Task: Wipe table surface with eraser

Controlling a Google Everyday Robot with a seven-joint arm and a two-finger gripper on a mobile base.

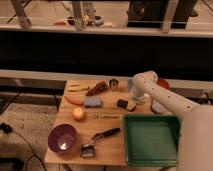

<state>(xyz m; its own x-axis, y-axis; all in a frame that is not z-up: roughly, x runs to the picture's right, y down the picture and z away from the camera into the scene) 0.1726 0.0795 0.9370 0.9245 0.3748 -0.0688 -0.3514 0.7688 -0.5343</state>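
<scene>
The table surface [112, 127] is a light-brown wooden top in the middle of the camera view. The eraser [125, 104], a small black block with a pale tan end, rests on it just left of the table's centre-right. My gripper [131, 99] hangs at the end of the white arm, which bends down from the right, directly over the eraser. It is shut on the eraser and presses it against the wood.
A green tray [150, 119] fills the front right. Left of the eraser lie a blue pad [93, 102], a carrot [75, 100], an orange fruit [78, 114], a purple bowl [62, 138] and a brush [96, 142]. Grapes [98, 88], a can [114, 84] and a red bowl [161, 83] stand behind.
</scene>
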